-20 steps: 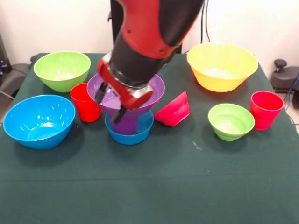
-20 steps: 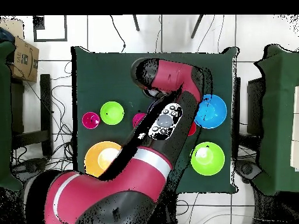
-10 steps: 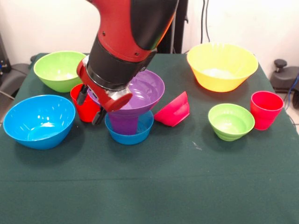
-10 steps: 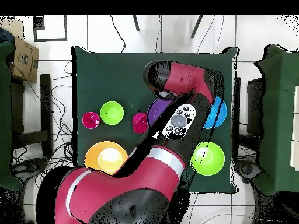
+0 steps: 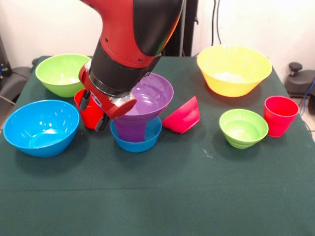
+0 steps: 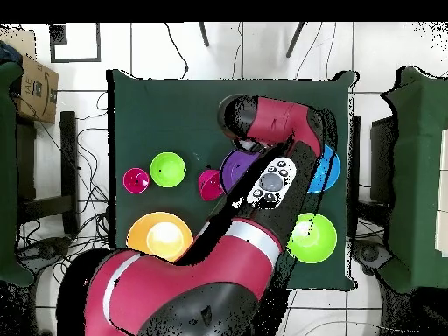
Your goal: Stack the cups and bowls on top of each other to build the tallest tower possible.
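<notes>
1. The gripper [image 5: 93, 112] is hanging in front of the left red cup [image 5: 89, 109], at about 9 o'clock from the tower [image 5: 137, 117]; its two dark fingers [image 5: 102, 123] are showing apart, so the claw is standing open and holding nothing.
2. The tower is sitting mid-table: a purple bowl [image 5: 147, 96] is resting on a purple cup [image 5: 132, 131], which is standing inside a small blue bowl [image 5: 146, 139].
3. A pink bowl [image 5: 183, 117] is lying tipped on its side just beside the tower at 3 o'clock.
4. A big blue bowl [image 5: 41, 127] is sitting at 9 o'clock, near the left red cup.
5. A big green bowl [image 5: 64, 73] is sitting at 10 o'clock.
6. A yellow bowl [image 5: 234, 69] is sitting at 2 o'clock.
7. A small green bowl [image 5: 243, 128] and the right red cup [image 5: 279, 115] are standing just beside each other at 3 o'clock, well apart from the tower.
8. From overhead, the arm [image 6: 262, 184] is covering the tower's middle.
</notes>
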Robot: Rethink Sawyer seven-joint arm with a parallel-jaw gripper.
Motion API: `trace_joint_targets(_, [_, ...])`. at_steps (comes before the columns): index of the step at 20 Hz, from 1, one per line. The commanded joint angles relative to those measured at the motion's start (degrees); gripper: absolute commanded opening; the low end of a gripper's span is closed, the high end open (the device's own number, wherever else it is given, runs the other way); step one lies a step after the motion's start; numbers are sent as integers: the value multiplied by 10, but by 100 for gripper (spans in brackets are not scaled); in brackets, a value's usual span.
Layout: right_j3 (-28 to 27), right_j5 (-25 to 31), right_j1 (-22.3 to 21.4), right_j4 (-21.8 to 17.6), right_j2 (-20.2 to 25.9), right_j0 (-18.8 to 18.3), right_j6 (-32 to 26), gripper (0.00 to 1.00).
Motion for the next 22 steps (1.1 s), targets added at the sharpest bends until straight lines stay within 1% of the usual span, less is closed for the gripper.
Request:
trace_joint_targets(1, [68,-76,7,-59,107,-16,-78,100])
trace_joint_targets(5, [82,-91,0,-70,114,-19,-78,100])
trace_joint_targets(10, [94,-111,-8,-88,135,-36,-102,100])
trace_joint_targets(18, [97,-112,-17,-126,173,-60,-145,100])
trace_joint_targets(22, [100,-112,-22,-145,188,-68,-146,100])
